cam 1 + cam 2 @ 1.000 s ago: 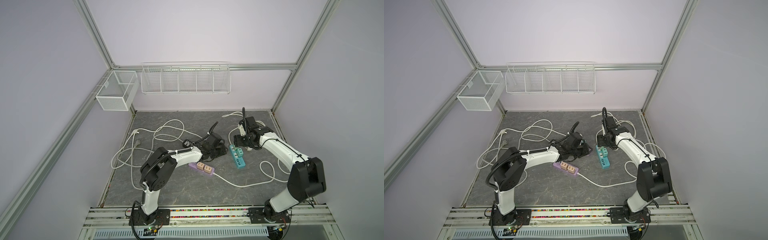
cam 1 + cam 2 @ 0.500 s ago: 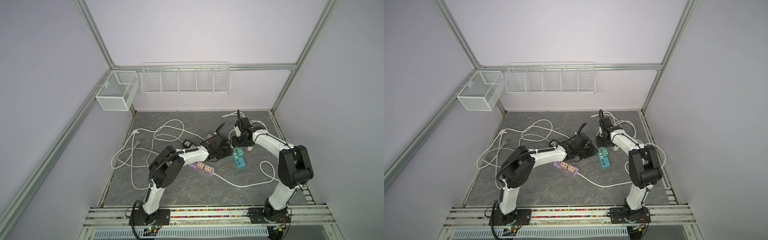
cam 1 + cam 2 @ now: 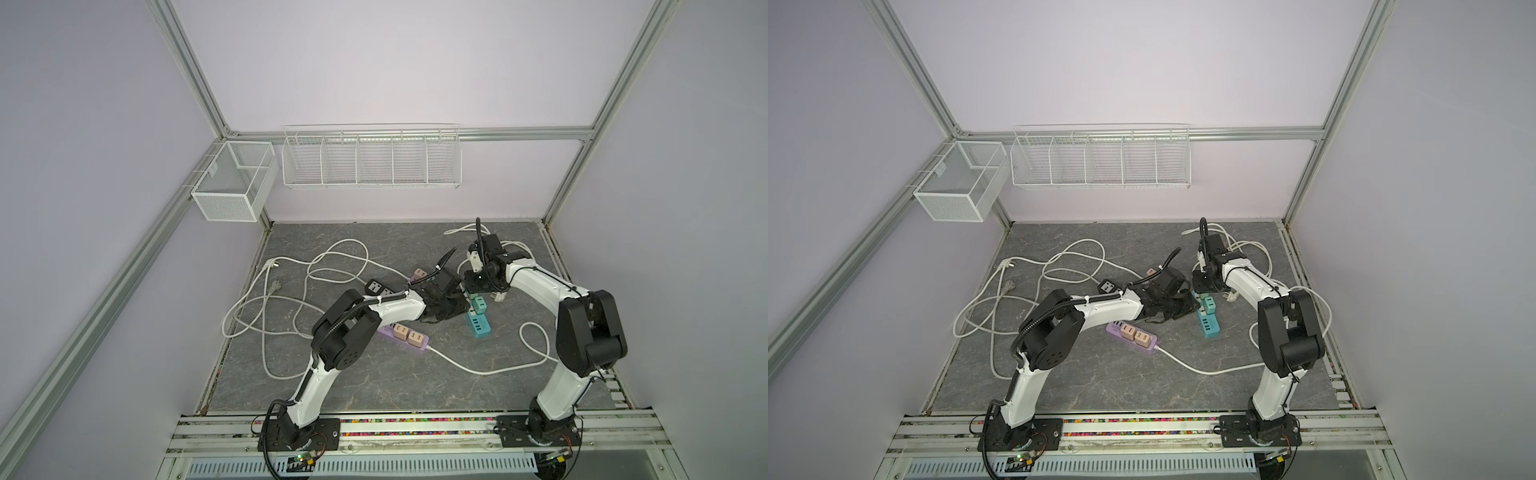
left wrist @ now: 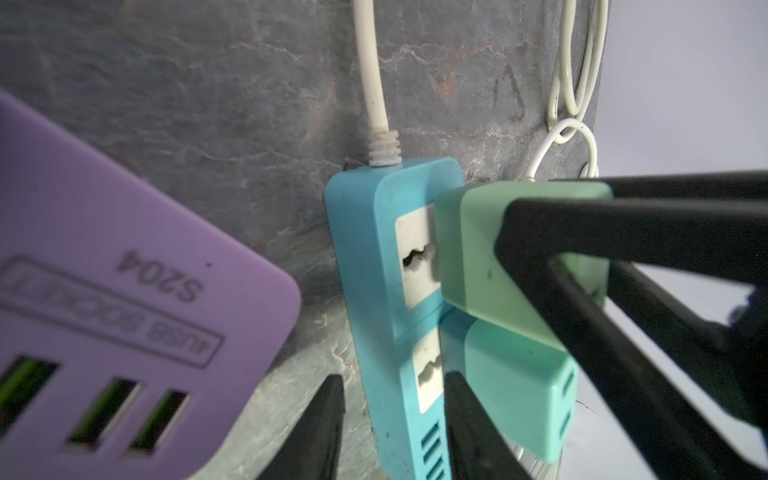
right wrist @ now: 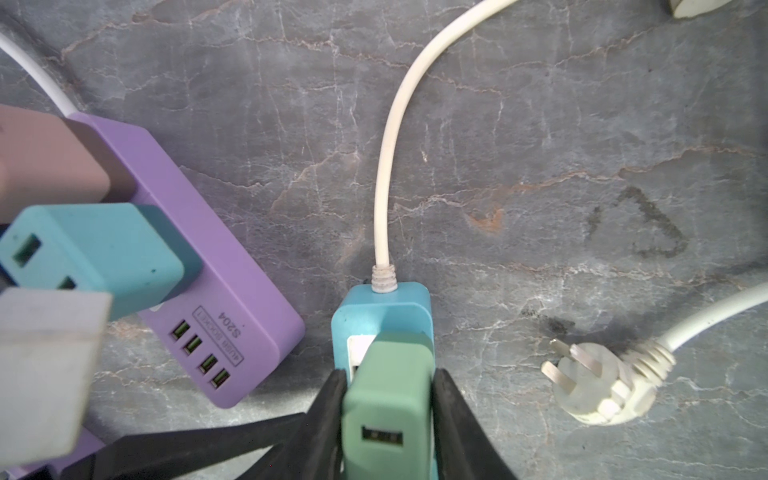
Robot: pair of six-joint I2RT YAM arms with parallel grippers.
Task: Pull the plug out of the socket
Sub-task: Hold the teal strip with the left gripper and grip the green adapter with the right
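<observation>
Green plug (image 5: pixel 386 399) sits squeezed between the right jaws.

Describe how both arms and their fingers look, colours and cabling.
Both the left arm and the right arm have white links joined by black rounded joints. A ribbed black hose runs along the left arm; a thin black cable follows the right. The fingers are matte black, tapering wedges.

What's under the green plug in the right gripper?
The blue power strip; the green plug, held by the right gripper, sits over its end socket, white face partly showing. The prongs are hidden.
</observation>
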